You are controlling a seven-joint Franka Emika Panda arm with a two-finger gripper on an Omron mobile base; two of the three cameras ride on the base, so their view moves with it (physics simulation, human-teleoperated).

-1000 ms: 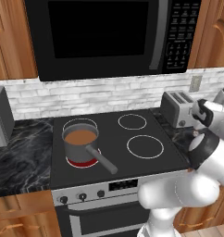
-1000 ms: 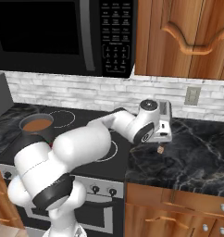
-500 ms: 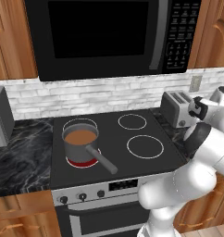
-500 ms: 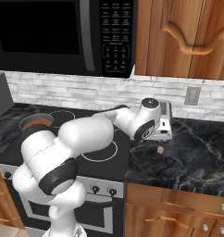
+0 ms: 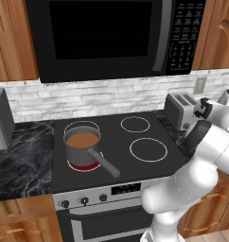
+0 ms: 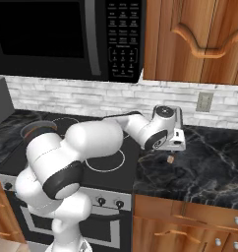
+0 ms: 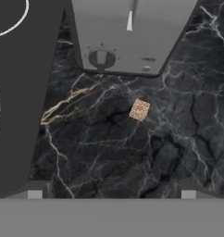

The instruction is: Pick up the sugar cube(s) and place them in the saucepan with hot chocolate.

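The sugar cube (image 7: 139,110), a small tan block, lies on the black marble counter just in front of the toaster. In the right base view the sugar cube (image 6: 169,159) sits right of the stove, directly below my hand. My gripper (image 7: 111,193) hovers above it, open, its fingertips (image 7: 34,192) wide apart with nothing between them. The grey saucepan (image 5: 82,147) stands on the front left burner, its long handle pointing to the front right. Reddish-brown hot chocolate (image 5: 82,140) fills it. My arm partly hides the saucepan (image 6: 37,127) in the right base view.
A silver toaster (image 5: 180,109) stands against the wall close behind the cube; its front (image 7: 132,34) has a knob. The black stove top (image 5: 121,151) lies between cube and pan. A microwave (image 5: 111,38) hangs low over the stove. A grey appliance (image 5: 0,118) stands at far left.
The arm has swung its elbow up and the hand has shifted slightly right over the counter. The cube and the saucepan have not moved. The gripper stays open.
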